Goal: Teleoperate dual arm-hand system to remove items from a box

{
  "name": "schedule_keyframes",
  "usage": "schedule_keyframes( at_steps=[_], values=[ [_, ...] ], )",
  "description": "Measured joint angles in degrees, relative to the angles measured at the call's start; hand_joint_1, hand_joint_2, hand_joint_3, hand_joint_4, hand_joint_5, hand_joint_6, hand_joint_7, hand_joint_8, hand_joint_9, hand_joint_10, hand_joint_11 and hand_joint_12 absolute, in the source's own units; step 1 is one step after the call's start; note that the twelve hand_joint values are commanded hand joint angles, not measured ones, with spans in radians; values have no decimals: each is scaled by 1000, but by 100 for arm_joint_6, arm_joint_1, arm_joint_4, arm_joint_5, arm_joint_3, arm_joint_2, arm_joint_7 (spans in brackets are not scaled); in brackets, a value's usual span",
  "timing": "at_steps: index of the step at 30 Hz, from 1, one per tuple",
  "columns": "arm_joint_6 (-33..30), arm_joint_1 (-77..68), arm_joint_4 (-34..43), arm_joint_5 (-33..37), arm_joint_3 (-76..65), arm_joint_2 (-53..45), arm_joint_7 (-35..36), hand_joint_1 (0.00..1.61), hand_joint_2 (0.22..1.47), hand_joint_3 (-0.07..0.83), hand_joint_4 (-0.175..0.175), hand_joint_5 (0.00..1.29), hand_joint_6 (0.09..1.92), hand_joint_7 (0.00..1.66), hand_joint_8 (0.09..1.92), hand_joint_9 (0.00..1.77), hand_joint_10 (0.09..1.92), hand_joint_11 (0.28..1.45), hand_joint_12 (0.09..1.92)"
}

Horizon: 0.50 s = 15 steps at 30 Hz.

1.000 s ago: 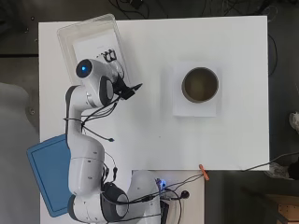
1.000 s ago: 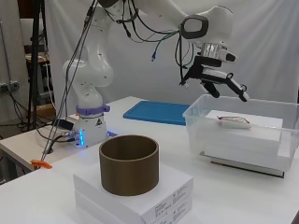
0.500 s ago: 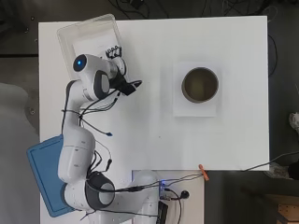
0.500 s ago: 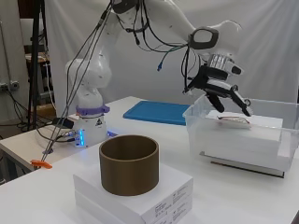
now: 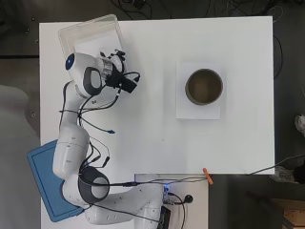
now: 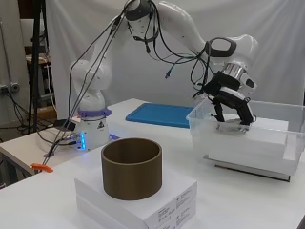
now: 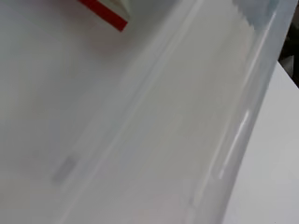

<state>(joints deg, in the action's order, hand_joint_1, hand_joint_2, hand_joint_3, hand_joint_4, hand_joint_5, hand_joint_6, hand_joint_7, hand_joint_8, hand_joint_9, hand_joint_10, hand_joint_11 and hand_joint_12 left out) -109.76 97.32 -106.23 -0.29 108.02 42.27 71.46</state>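
Hand (image 6: 232, 106) lowered since a moment ago into my clear box (image 6: 248, 143), fingers (image 6: 246, 114) spread, holding nothing, over white contents (image 6: 267, 143), brown cylinder (image 6: 132, 167) on white package (image 6: 162, 202) unchanged.

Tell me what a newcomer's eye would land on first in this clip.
The white arm arcing over the table, its robot hand reaching down into the clear plastic box at the far corner, fingers spread over the white item inside. Next, the brown cylinder standing on a white package nearer the table's middle.
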Motion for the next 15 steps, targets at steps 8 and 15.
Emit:
schedule_keyframes(
  at_steps=[8,15],
  values=[
    [767,41,132,699,-440,65,715,1238,1191,8,175,863,1919,1123,1920,1317,1920,1074,1838],
    [350,-938,160,2407,-2028,-101,1374,1117,1211,8,175,824,1896,1097,1920,1275,1920,1025,1857]
  ],
)
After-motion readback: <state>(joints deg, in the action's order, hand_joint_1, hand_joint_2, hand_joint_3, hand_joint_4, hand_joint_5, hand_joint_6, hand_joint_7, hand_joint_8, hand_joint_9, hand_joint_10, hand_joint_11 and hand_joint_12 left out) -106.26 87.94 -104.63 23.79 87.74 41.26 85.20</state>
